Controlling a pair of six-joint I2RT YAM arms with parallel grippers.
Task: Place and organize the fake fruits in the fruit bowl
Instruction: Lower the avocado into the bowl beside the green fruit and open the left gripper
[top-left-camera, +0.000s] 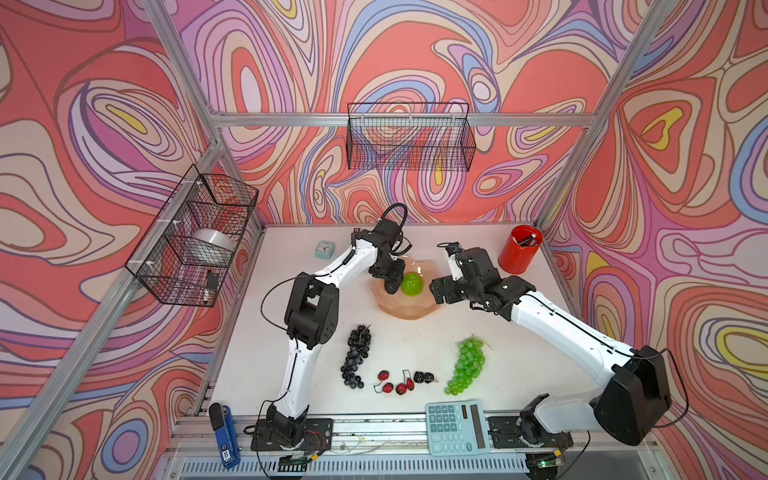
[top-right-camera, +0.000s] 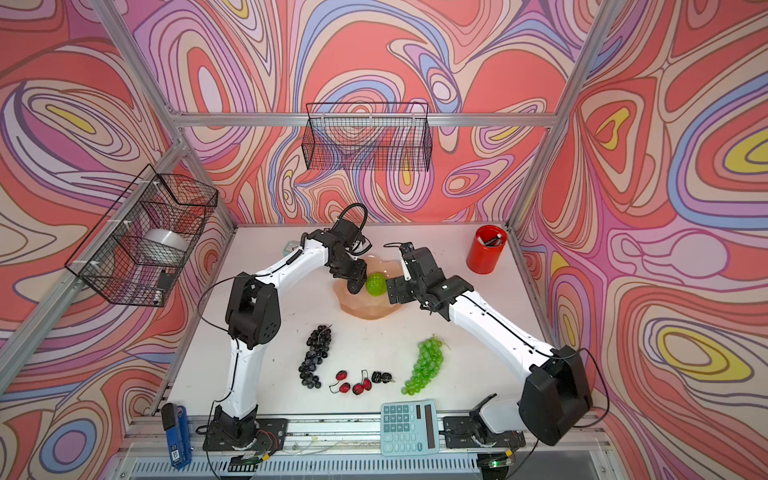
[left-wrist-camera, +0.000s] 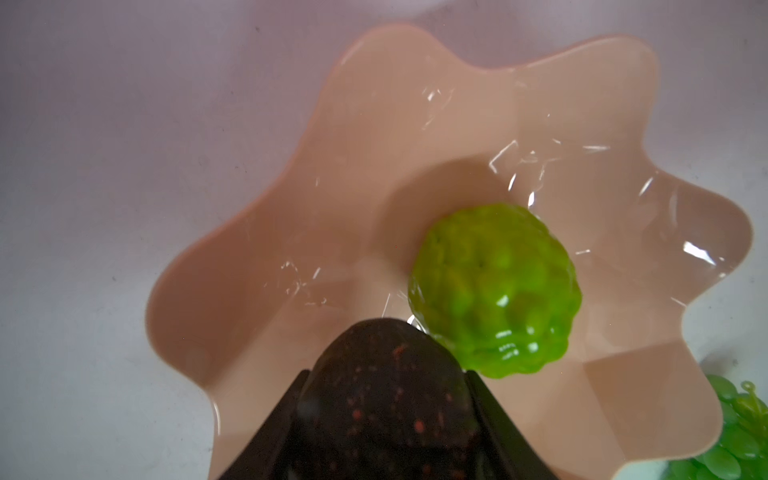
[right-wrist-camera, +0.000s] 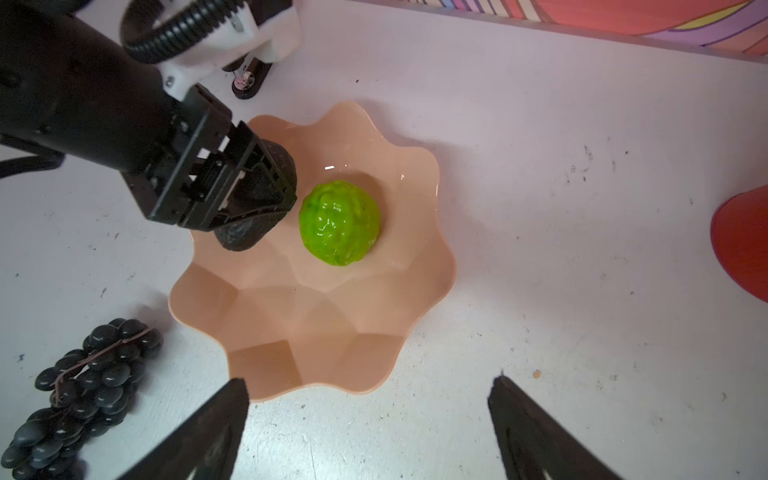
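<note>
The left arm (top-left-camera: 300, 365) rises from the front edge of the desk (top-left-camera: 415, 332), folds at a raised elbow and bends its wrist down over the left part of the fruit bowl (top-left-camera: 409, 314). The left fingers (right-wrist-camera: 266, 183) are clenched on the dark avocado (right-wrist-camera: 241, 237), one on each flank, with its narrow end poking past the tips. The avocado sits inside the bowl's scalloped rim, just beside the lime-green ball (right-wrist-camera: 340, 222). Whether the two touch cannot be told.

The right arm (top-left-camera: 561, 328) stretches in low from the right front corner. The right fingers (right-wrist-camera: 212, 436) are spread wide, grasping nothing, just beside the bowl's right rim.

The ball lies on the bowl's floor. Outside it, nearer the front of the desk, lie the dark purple grape bunch (top-left-camera: 356, 356), the cherries (top-left-camera: 395, 382), the black berries (top-left-camera: 424, 377) and the green grape bunch (top-left-camera: 467, 365), all well apart from both sets of fingers. The red cup (top-left-camera: 520, 249) at the back right holds a few items too small to make out.
</note>
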